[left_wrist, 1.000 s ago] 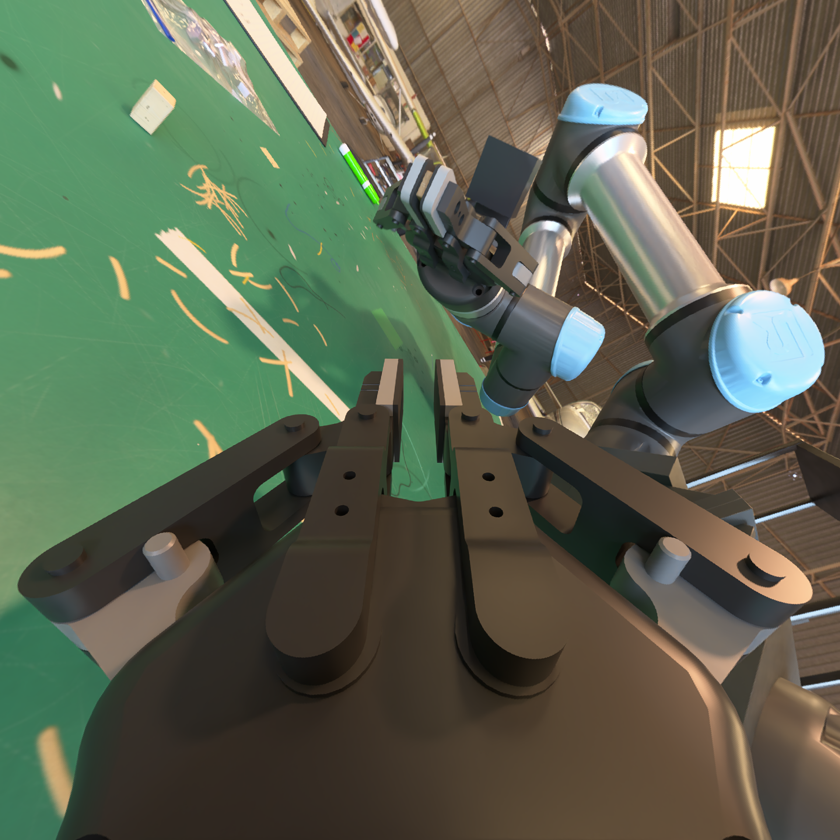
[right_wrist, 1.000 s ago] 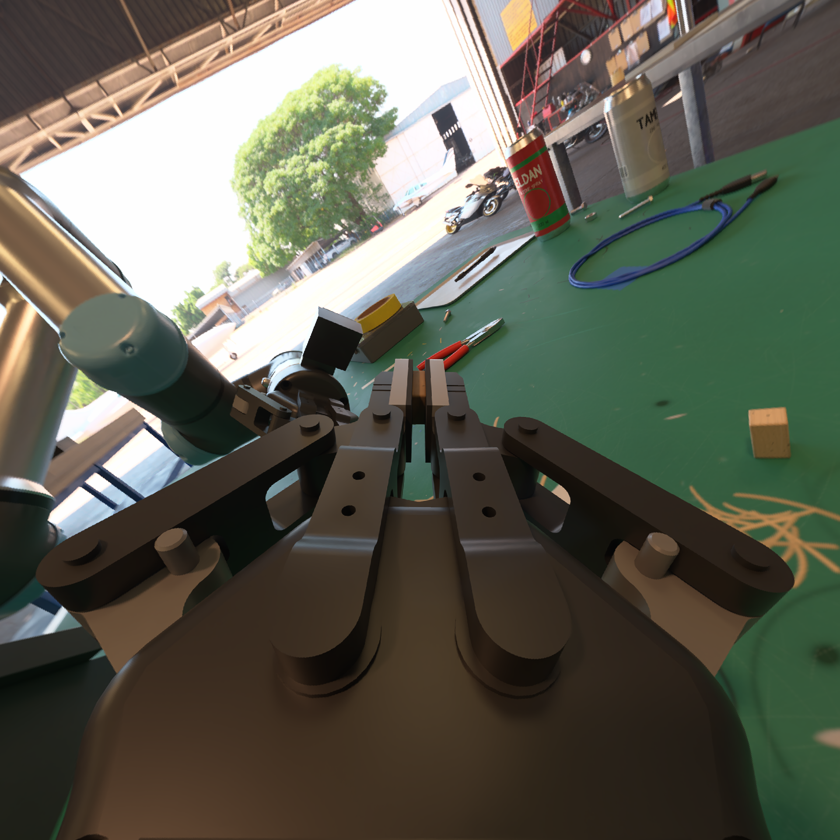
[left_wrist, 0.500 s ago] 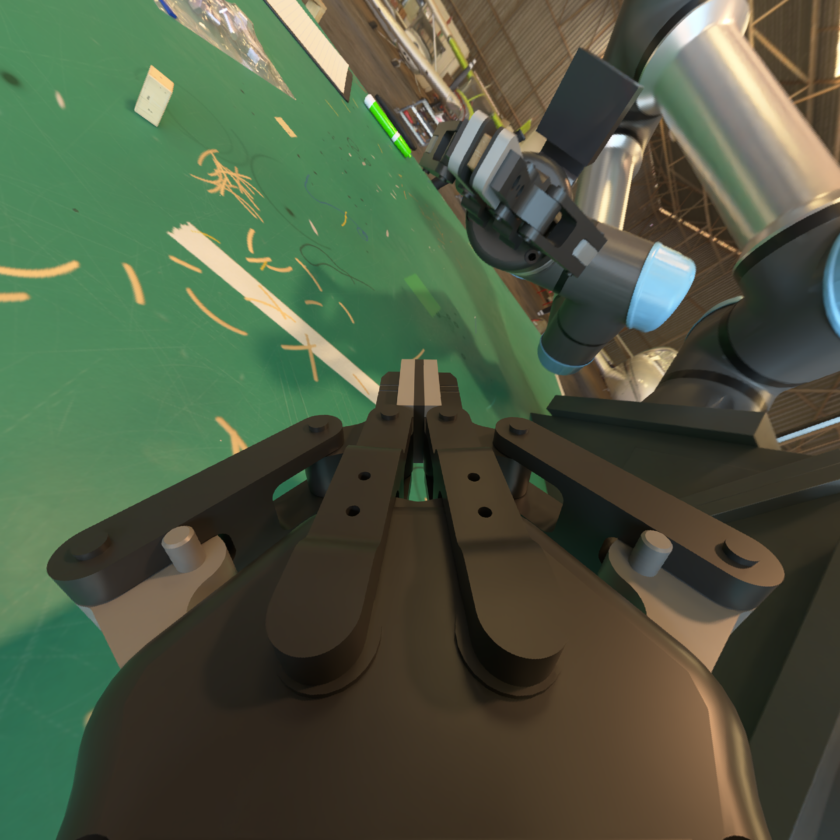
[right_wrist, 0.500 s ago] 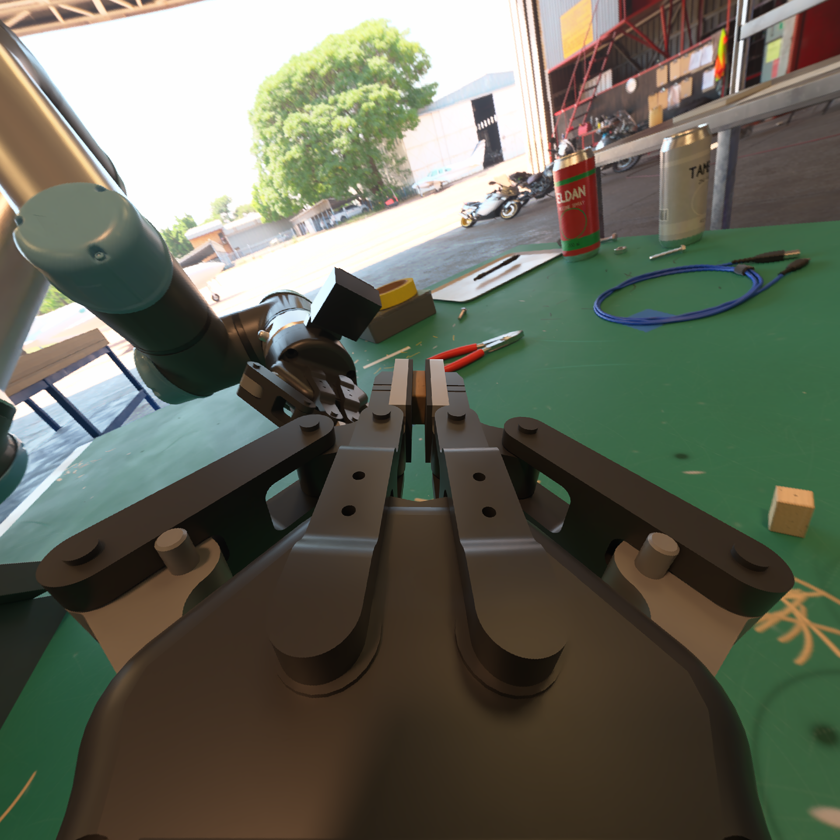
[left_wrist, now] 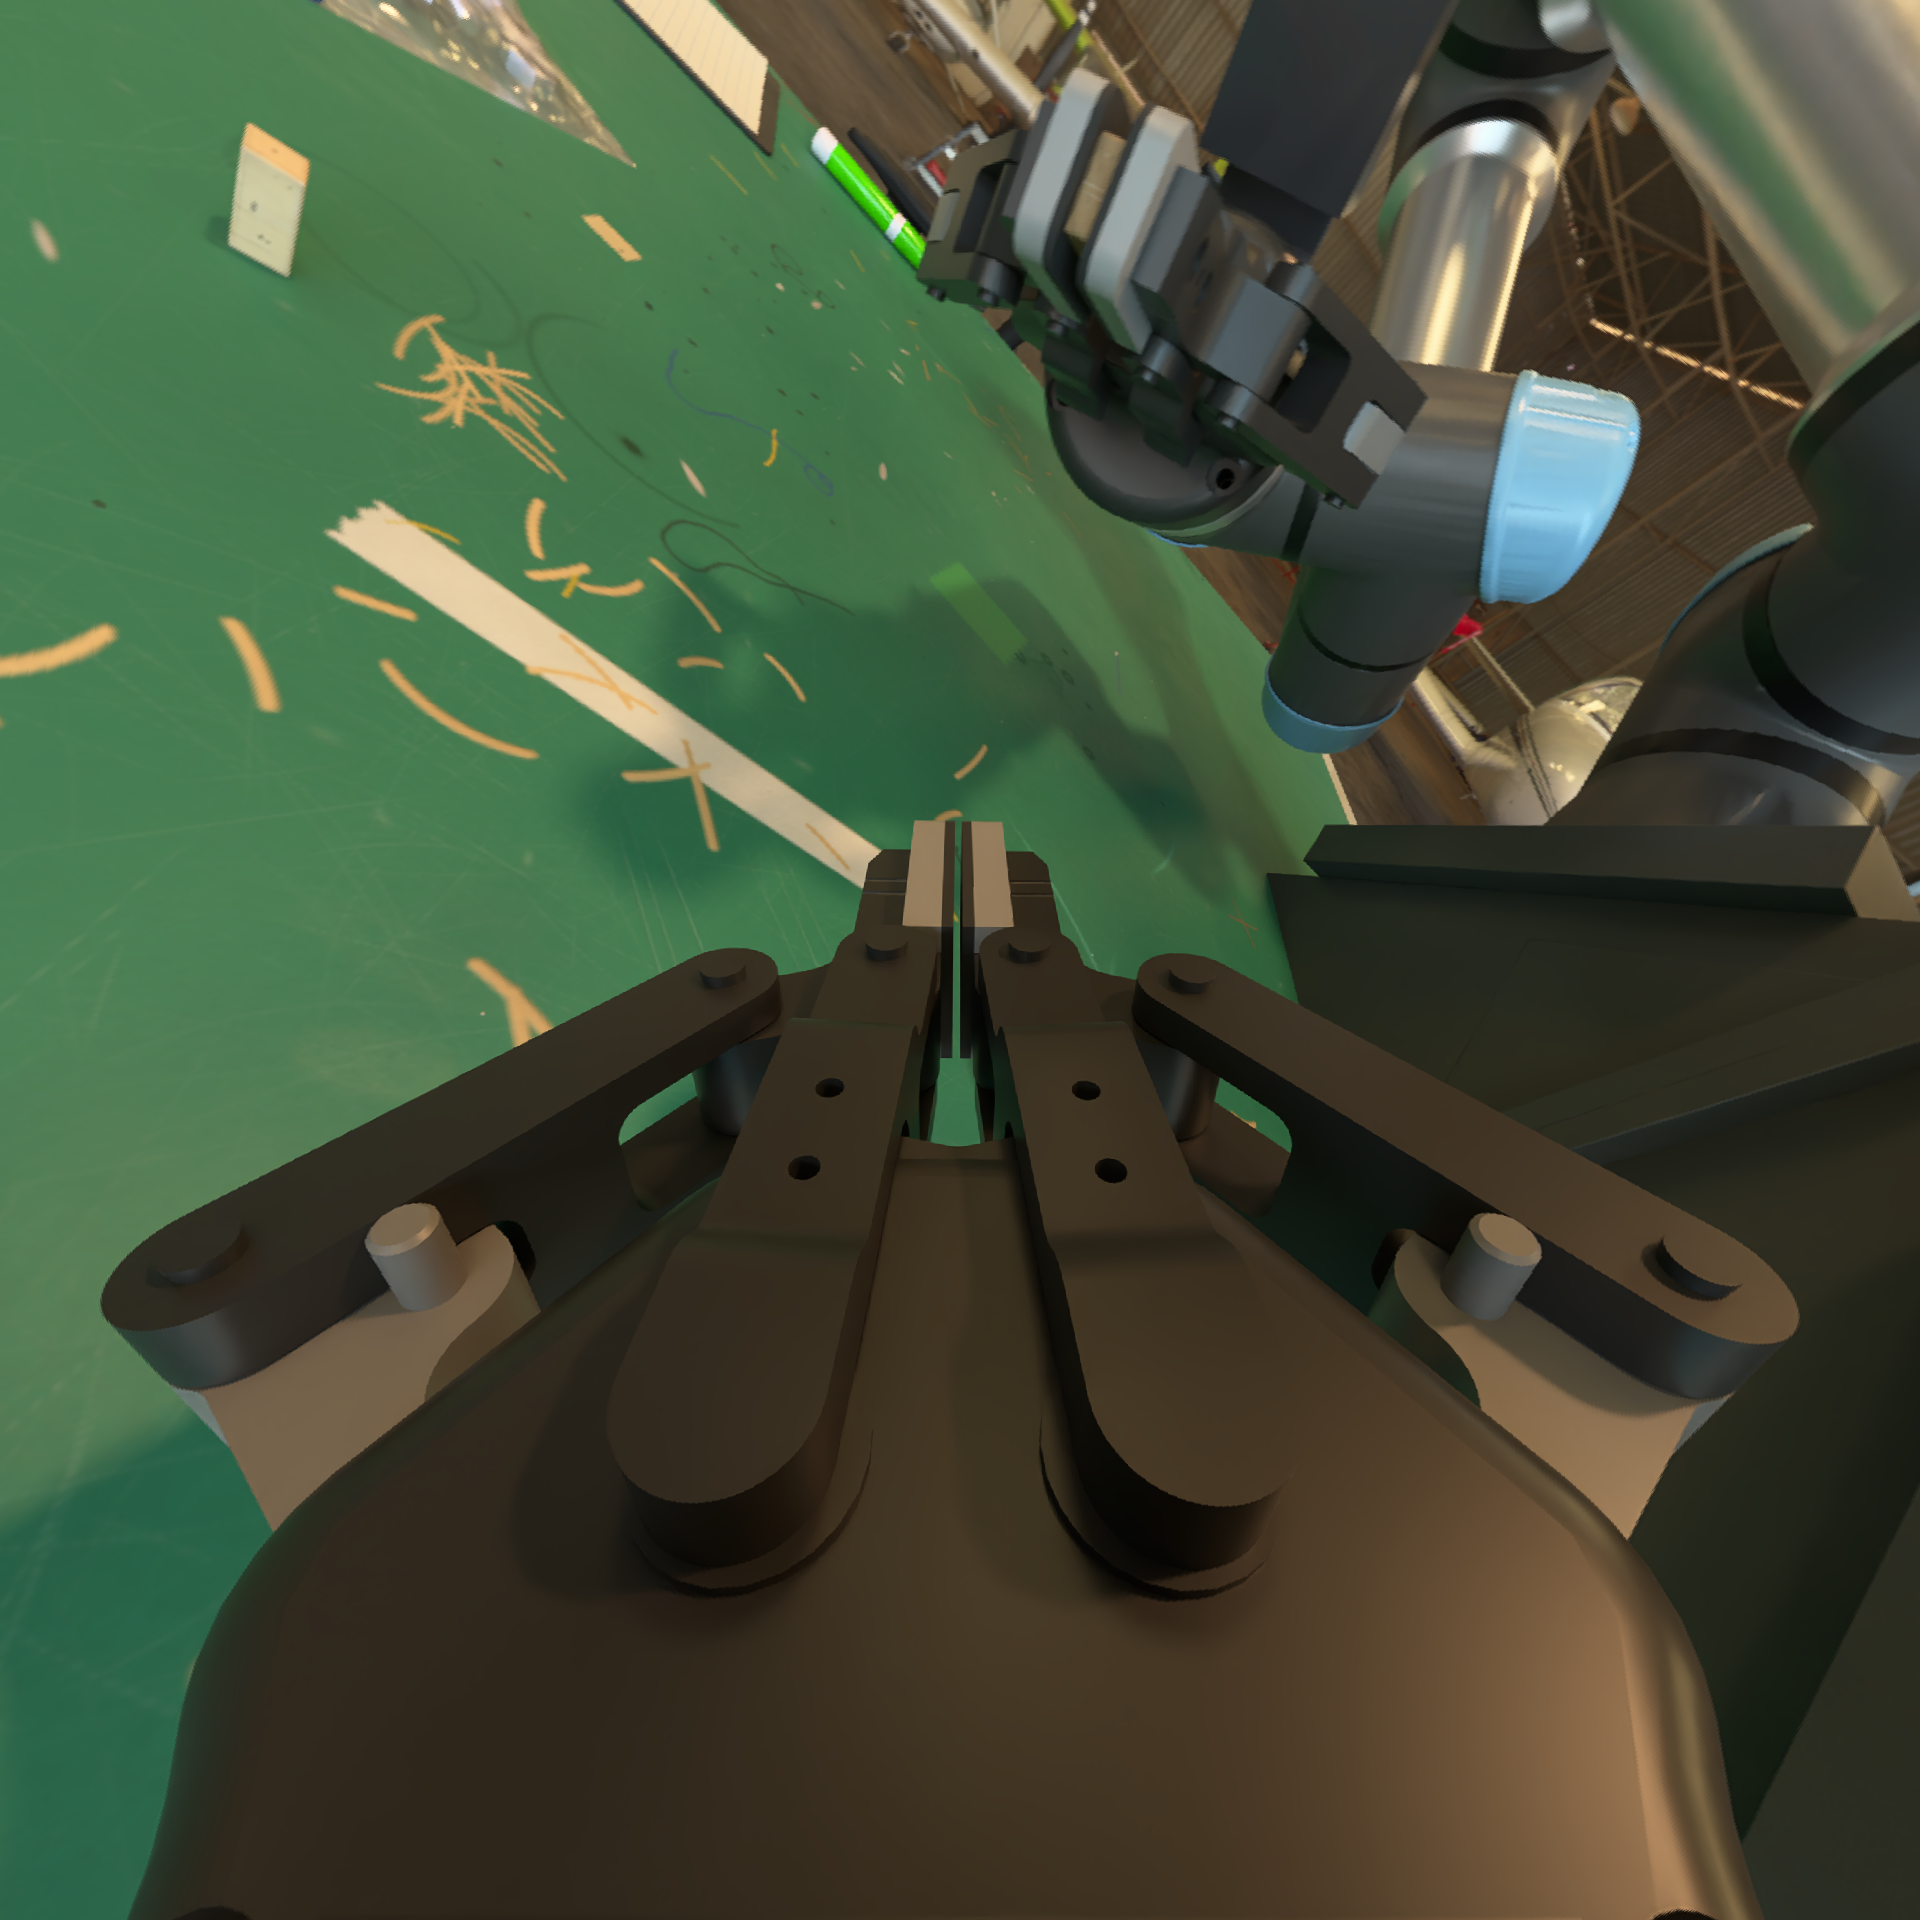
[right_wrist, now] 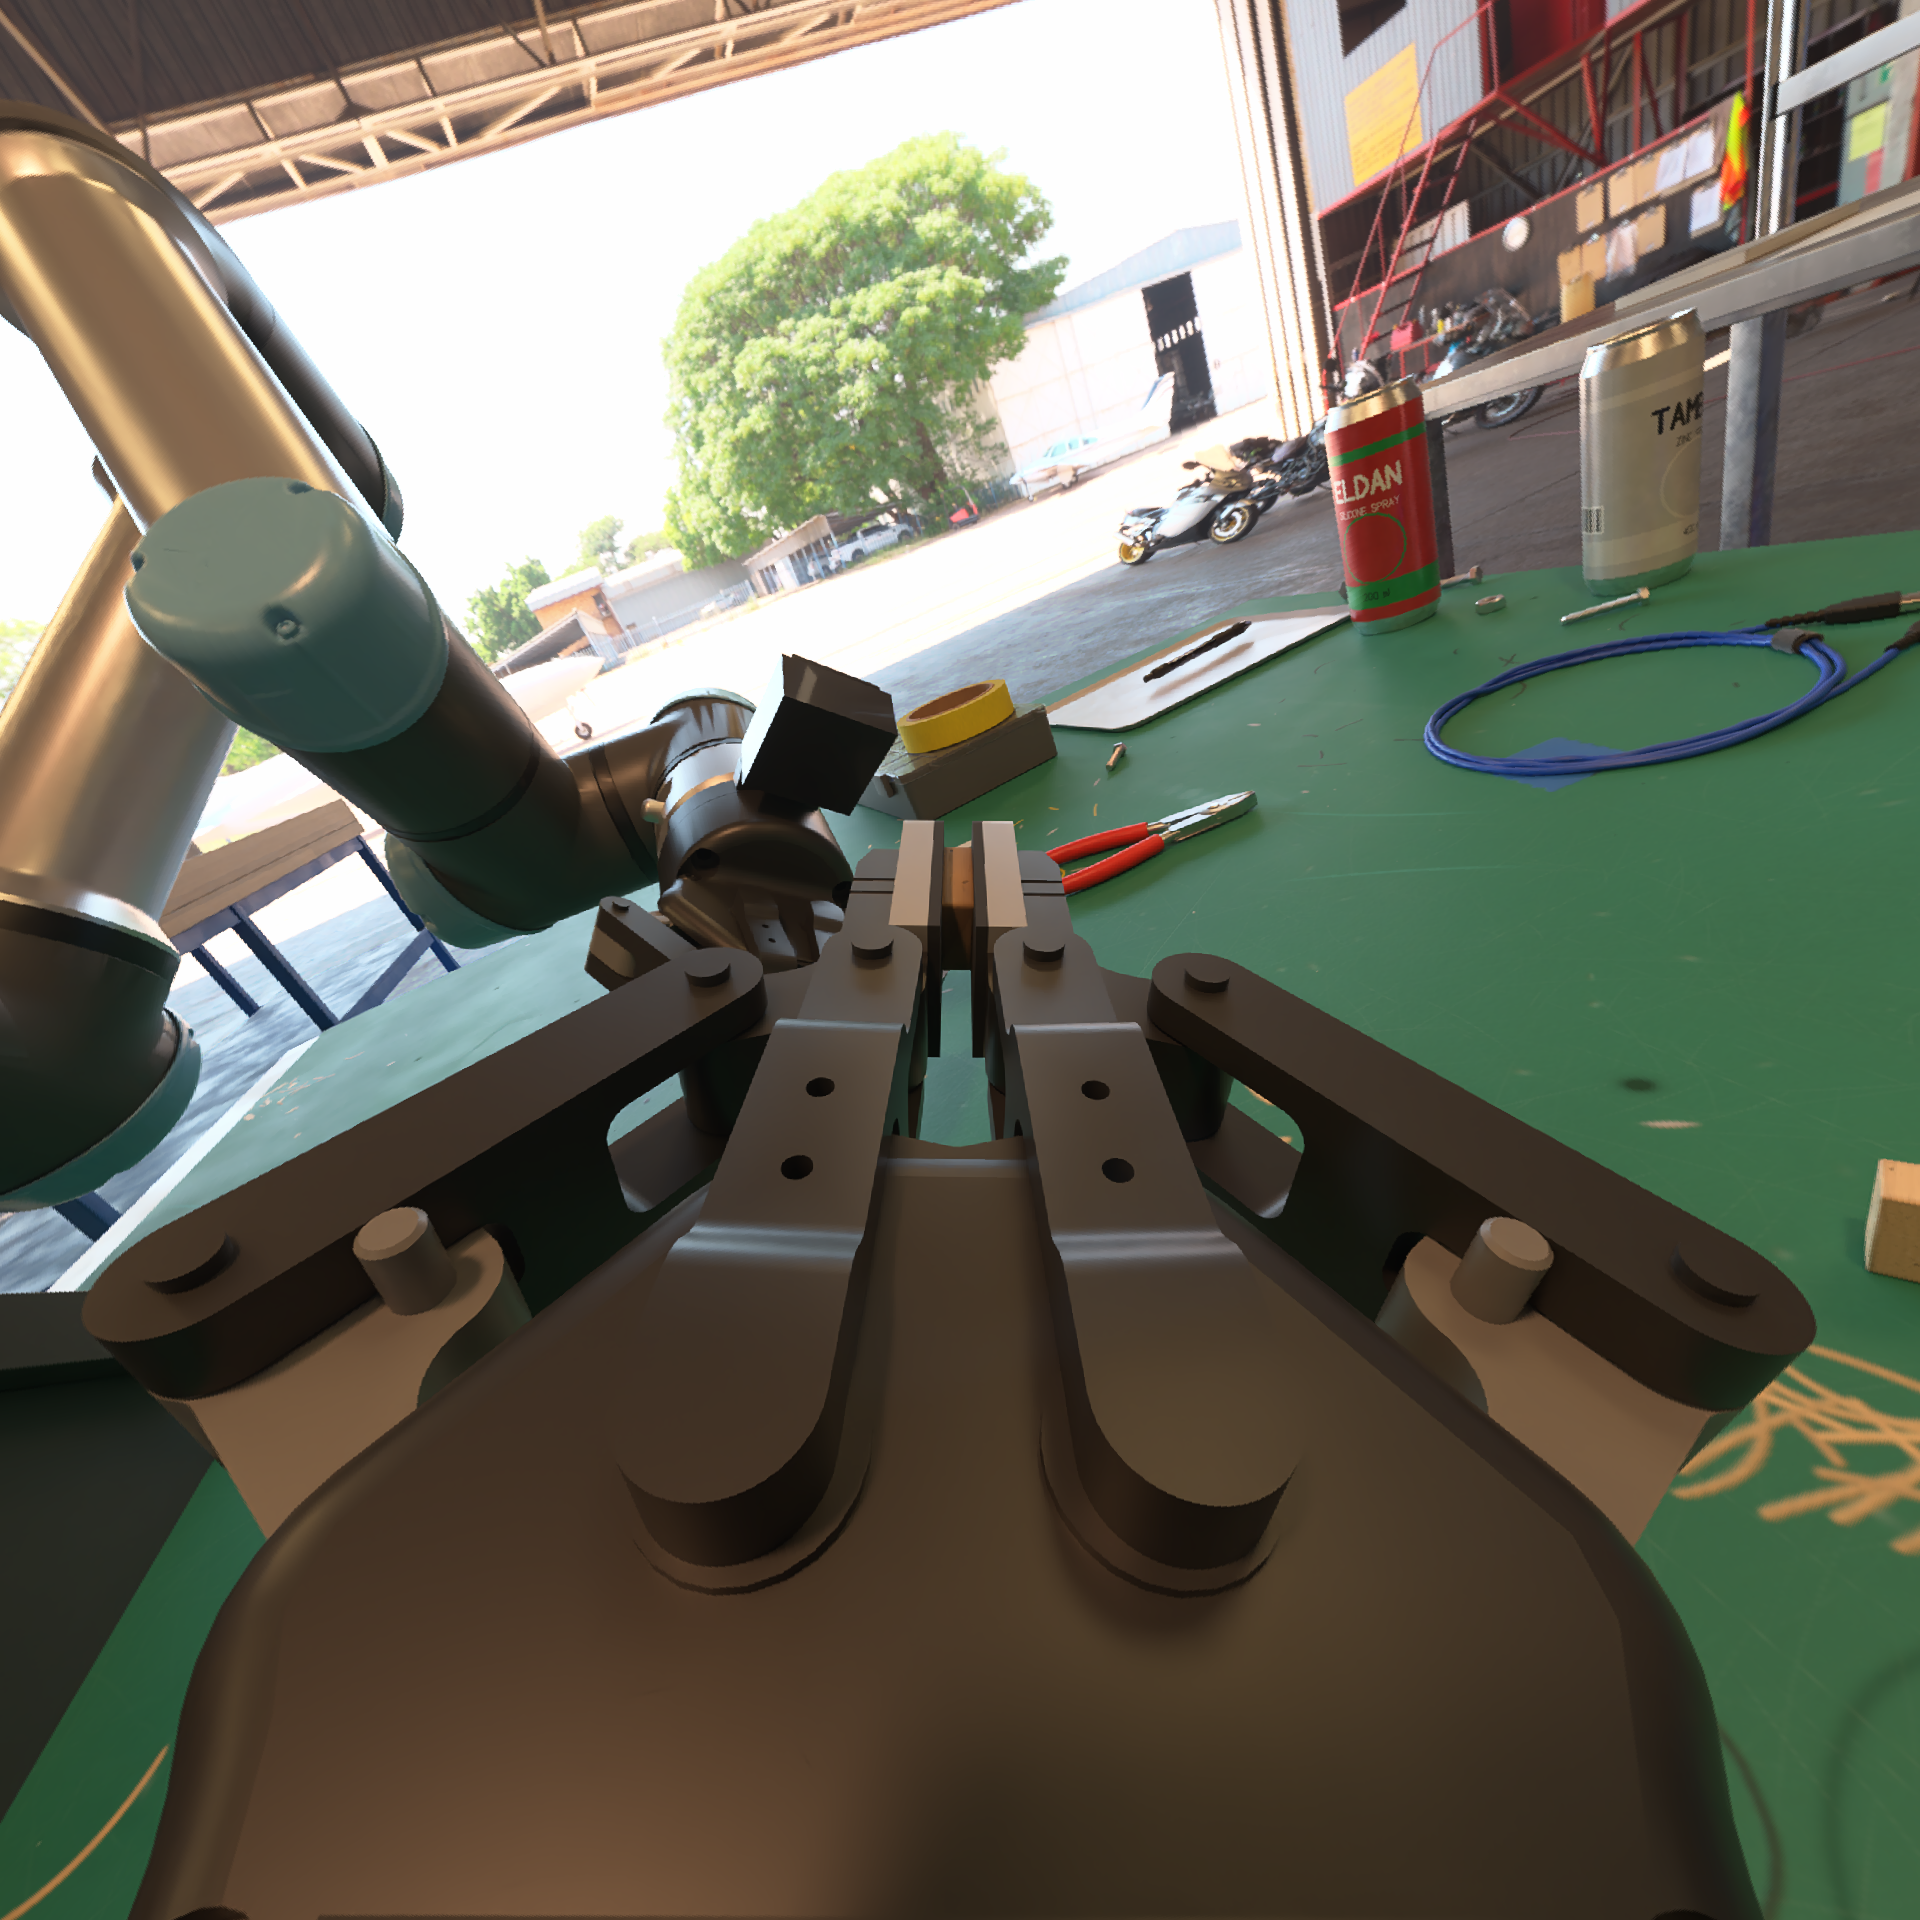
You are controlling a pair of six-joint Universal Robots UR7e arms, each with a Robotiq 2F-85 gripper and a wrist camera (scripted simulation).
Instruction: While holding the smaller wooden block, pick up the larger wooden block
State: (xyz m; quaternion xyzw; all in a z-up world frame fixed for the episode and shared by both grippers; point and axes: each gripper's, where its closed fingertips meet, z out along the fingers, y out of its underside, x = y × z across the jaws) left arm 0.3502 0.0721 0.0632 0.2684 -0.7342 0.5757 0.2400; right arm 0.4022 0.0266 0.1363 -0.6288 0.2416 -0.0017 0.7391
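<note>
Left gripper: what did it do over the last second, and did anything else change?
The left gripper closed its fingers on nothing, empty. The right gripper kept its grip on the smaller wooden block. The larger wooden block stayed untouched on the green table.

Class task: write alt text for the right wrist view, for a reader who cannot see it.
The right claw is shut on a small wooden block above a green table. A larger wooden block lies at the right edge; red-handled pliers lie beyond.

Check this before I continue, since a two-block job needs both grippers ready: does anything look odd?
Yes. The left gripper is shut on nothing, while the larger pale wooden block lies untouched, far away on the green table. The right gripper holds the smaller wooden block.
</note>
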